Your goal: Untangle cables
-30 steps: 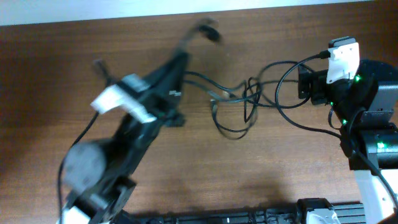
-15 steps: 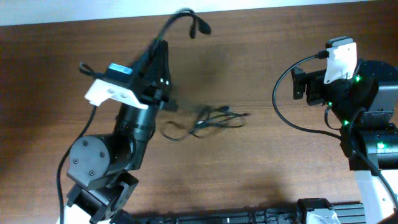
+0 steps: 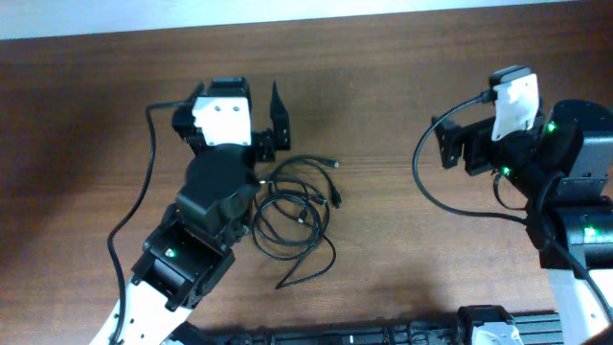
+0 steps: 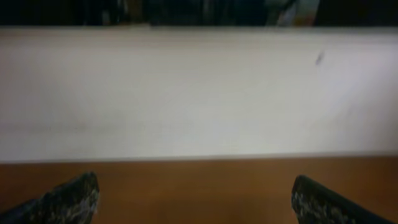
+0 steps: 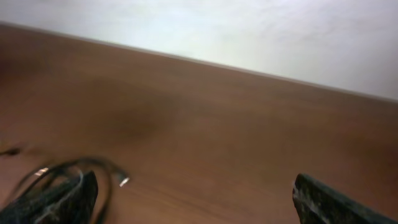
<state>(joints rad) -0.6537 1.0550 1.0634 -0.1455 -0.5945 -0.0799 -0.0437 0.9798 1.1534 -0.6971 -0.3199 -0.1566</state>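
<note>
Wood-grain table (image 3: pixel 402 249), dark brown, backed by a pale wall (image 4: pixel 199 93) along the far edge.

Item 1, cables (image 3: pixel 303 198): thin black cords lying loose on the table just beside the left arm (image 3: pixel 215 192), on its right. Several overlapping loops, small plug ends poking out on the side toward the right arm, one tail trailing toward the near edge. Touched by neither arm. Crossed over one another at the middle; exact knotting too fine to tell.

Item 2, left gripper (image 4: pixel 193 186): spread wide, holding nothing. Sits beyond the bundle, aimed at the wall, with no cord in its wrist view.

Item 3, right gripper (image 5: pixel 196 180): likewise spread wide and empty. Well apart from the bundle and facing it, cords showing blurred at the lower left of its wrist view.

Step in hand, as judged: a fresh pick on the heap, to draw one cord out of the rest.

Handling notes:
- Choose a plug end or an outer loop standing free of the pile, not the crossed middle.
- Come down astride a single strand and close only on that one.
- Pin the remainder with the other arm.
- Pull slowly outward along the table, away from the crossings, and stop if the whole heap drags along.

Risks: two strands caught at once and the tangle tightened; thin cord slipping from the grip.
</note>
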